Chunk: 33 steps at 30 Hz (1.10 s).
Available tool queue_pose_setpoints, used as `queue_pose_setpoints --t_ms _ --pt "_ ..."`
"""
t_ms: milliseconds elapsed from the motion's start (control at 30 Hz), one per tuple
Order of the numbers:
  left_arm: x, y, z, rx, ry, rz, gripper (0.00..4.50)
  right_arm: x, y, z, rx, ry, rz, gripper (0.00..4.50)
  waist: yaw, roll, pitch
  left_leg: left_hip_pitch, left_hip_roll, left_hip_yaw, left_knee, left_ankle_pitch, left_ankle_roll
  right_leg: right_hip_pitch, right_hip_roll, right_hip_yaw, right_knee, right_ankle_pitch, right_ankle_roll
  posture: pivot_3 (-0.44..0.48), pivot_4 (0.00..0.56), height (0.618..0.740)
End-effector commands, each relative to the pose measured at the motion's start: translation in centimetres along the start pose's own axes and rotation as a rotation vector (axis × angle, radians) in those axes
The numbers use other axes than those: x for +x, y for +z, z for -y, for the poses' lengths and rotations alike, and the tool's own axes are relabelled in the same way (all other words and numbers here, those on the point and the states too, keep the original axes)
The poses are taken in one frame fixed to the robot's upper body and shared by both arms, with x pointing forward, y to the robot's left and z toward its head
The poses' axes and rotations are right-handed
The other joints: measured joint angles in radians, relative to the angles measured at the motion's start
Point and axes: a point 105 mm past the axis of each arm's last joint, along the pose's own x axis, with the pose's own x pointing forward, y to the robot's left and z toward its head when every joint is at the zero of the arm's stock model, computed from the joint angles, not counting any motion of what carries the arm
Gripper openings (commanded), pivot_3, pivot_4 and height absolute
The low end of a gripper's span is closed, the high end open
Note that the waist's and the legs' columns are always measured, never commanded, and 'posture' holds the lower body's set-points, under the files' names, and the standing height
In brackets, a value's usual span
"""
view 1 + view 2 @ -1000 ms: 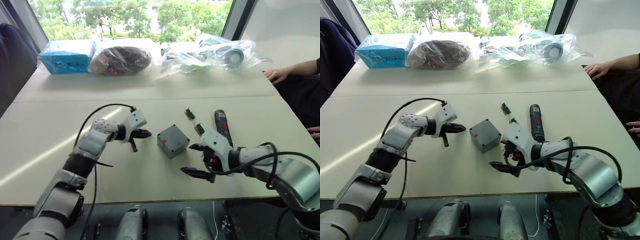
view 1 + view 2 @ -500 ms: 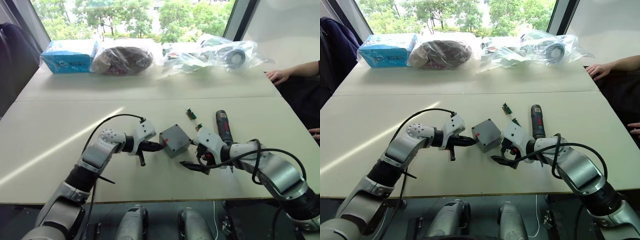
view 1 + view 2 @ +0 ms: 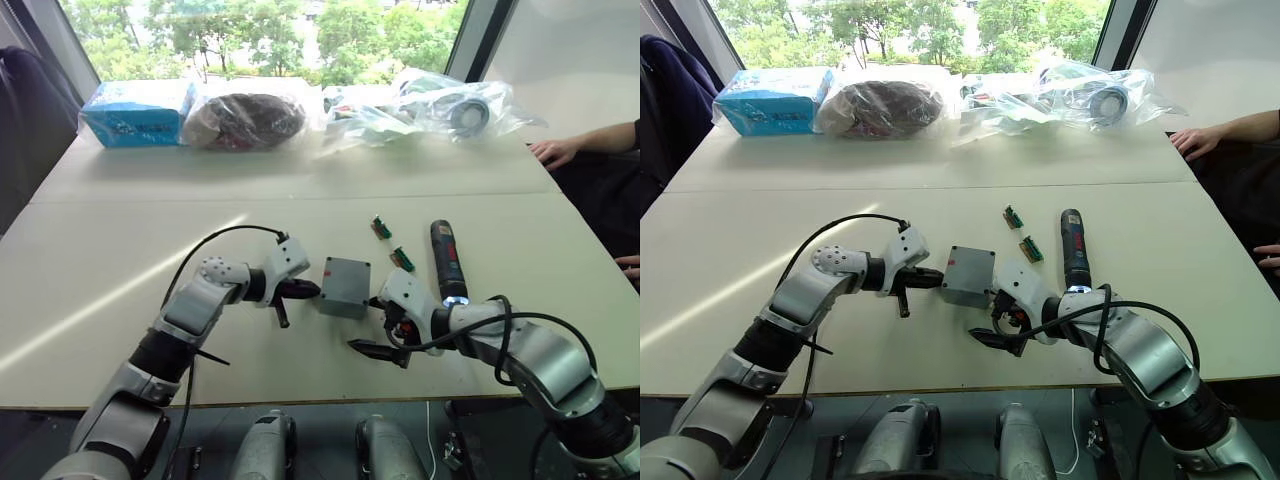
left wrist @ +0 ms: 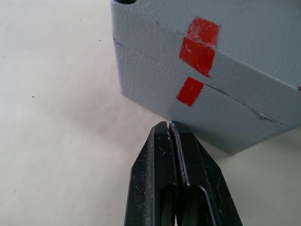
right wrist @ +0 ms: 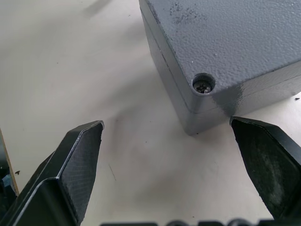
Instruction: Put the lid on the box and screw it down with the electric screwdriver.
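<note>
Near the table's front edge, the right gripper (image 5: 167, 165) is spread wide beside a corner of the grey plastic box (image 3: 345, 286), whose shallow grey lid (image 4: 221, 33) sits on it. The left gripper (image 4: 170, 126), fingers pressed together, touches the box's side. The black pen-shaped electric screwdriver (image 3: 446, 262) lies farther back.
</note>
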Motion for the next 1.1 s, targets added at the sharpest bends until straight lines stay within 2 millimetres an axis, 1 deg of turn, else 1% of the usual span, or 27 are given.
queue_pose_setpoints --t_ms 33,367,467,567,633,700,800,867,933,1033,1100 --pt "-0.4 1.4 1.1 0.033 -0.053 0.038 0.00 -0.5 1.6 0.2 -0.053 -0.024 0.063 4.45 0.000 0.000 0.000 0.000 0.000 0.000 0.000 0.000 0.000 0.000 0.000 0.000 0.000 0.000 0.000 0.000 0.150 0.740" --pt "0.0 1.7 2.4 0.016 -0.092 0.061 0.00 -0.7 1.7 0.9 -0.059 -0.052 0.070 4.45 0.001 0.000 0.000 0.000 0.000 0.000 0.000 0.000 0.000 0.000 0.000 0.000 0.000 0.000 0.000 0.000 0.150 0.740" --pt "0.0 1.6 1.7 0.018 -0.055 0.057 0.00 -1.0 1.8 1.1 -0.062 -0.056 0.070 4.45 0.001 0.000 0.000 0.000 0.000 0.000 0.000 0.000 0.000 0.000 0.000 0.000 0.000 0.000 0.000 0.000 0.150 0.740" --pt "-0.9 1.8 0.9 0.015 -0.042 0.057 0.00 -2.3 2.8 1.5 -0.082 -0.070 0.085 4.45 0.001 0.000 0.000 0.000 0.000 0.000 0.000 0.000 0.000 0.000 0.000 0.000 0.000 0.000 0.000 0.000 0.150 0.740" --pt "-2.1 2.0 0.5 0.019 -0.042 0.063 0.00 -4.2 3.4 2.4 -0.085 -0.098 0.095 4.45 0.001 0.000 0.000 0.000 0.000 0.000 0.000 0.000 0.000 0.000 0.000 0.000 0.000 0.000 0.000 0.000 0.150 0.740" --pt "-3.2 2.8 0.0 0.005 -0.041 0.100 0.00 -5.7 3.8 3.9 -0.065 -0.151 0.112 4.45 0.000 0.000 0.000 0.000 0.000 0.000 0.000 0.000 0.000 0.000 0.000 0.000 0.000 0.000 0.000 0.000 0.150 0.740" --pt "-4.4 4.4 -0.2 -0.020 -0.058 0.173 0.00 -6.9 3.9 6.2 -0.010 -0.235 0.149 4.45 0.001 0.000 0.000 0.001 0.000 0.000 0.000 0.000 0.000 0.001 0.000 0.000 0.000 0.000 0.000 0.000 0.150 0.740" --pt "-4.8 5.4 -0.2 -0.029 -0.071 0.212 0.00 -6.8 3.8 8.3 0.043 -0.306 0.184 4.45 0.002 0.000 0.000 0.002 0.000 0.000 0.000 0.000 0.000 0.002 0.000 0.000 0.000 0.000 0.000 0.000 0.150 0.740" --pt "-5.0 6.2 -0.1 -0.031 -0.083 0.240 0.00 -5.9 3.3 10.4 0.101 -0.366 0.211 4.45 -0.001 0.000 0.000 0.002 0.000 0.000 0.000 0.000 0.000 0.003 0.000 0.000 0.000 0.000 0.000 0.000 0.150 0.740" --pt "-4.7 6.3 -0.1 -0.025 -0.079 0.235 0.00 -4.5 2.7 12.1 0.124 -0.402 0.213 4.45 -0.005 0.000 0.000 0.003 0.000 0.001 0.000 0.000 0.000 0.004 0.000 0.000 0.000 0.000 0.000 0.000 0.150 0.740" --pt "-4.5 6.2 -0.1 -0.025 -0.077 0.234 0.00 -3.8 2.3 12.8 0.126 -0.415 0.209 4.03 -0.005 0.000 0.000 0.004 -0.001 0.001 0.000 0.000 0.000 0.003 0.001 0.000 0.000 0.000 0.000 0.000 0.150 0.740"
